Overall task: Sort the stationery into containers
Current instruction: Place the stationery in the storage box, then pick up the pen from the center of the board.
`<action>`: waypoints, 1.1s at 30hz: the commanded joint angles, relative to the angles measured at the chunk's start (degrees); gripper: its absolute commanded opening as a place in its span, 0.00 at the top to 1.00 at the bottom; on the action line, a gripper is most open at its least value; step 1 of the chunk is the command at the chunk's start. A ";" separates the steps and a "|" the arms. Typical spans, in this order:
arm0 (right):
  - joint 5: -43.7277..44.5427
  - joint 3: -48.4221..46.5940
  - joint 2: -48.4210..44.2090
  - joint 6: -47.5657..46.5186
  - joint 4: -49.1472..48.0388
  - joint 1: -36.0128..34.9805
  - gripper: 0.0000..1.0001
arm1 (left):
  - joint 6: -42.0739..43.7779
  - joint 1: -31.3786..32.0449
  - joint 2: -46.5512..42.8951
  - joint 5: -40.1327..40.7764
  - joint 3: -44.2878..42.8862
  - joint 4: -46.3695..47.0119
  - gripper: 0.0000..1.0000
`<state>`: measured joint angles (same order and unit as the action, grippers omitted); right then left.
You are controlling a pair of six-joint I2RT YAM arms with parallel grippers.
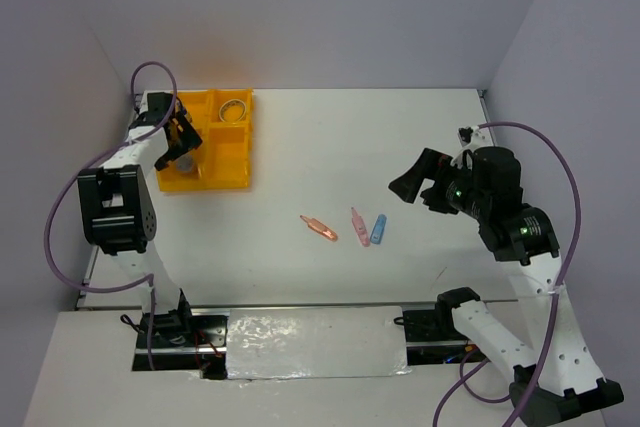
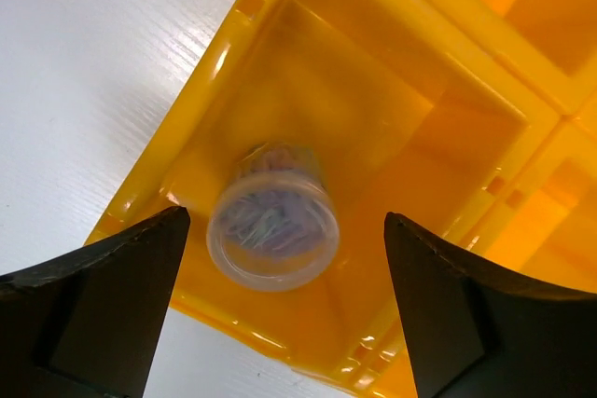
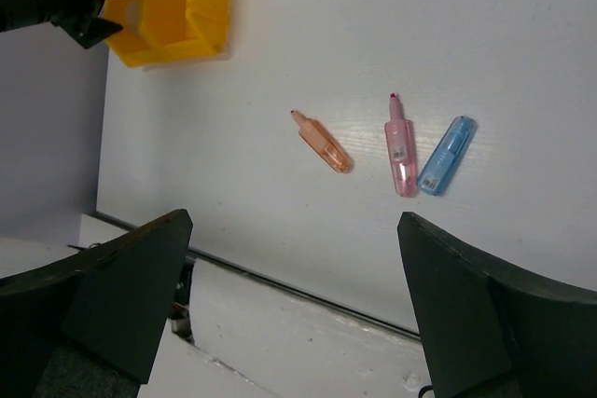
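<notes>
1. Left gripper (image 2: 286, 216) hangs over the tray (image 2: 438, 90) at the far left corner of the surface (image 1: 330, 147). Its jaws are spread wide and empty on either side of the round jar (image 2: 272, 228), which sits in the near-left compartment.
2. The tan ring (image 1: 236, 108) lies in the far-right compartment, and another item in the far-left one (so three items look sorted; I cannot find the bottle).
3. Not yet sorted: the orange-pink piece (image 3: 323, 143), the pink piece (image 3: 401, 146) and the blue piece (image 3: 446, 156) lie toward the near edge. The right gripper (image 3: 294, 219) hovers above them, jaws open, holding nothing.
4. Small labels on the pink and blue pieces are too small to read.
</notes>
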<state>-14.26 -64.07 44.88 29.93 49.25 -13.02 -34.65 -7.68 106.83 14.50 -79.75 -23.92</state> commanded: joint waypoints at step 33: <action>18.75 -0.70 49.06 -28.96 -19.10 -35.24 0.34 | 5.56 16.12 -39.50 -21.09 12.15 -16.25 0.01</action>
<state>3.60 -62.98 92.97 4.21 35.14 -47.70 -31.75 8.64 70.37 -1.61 -68.36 -40.91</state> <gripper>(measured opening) 0.658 0.993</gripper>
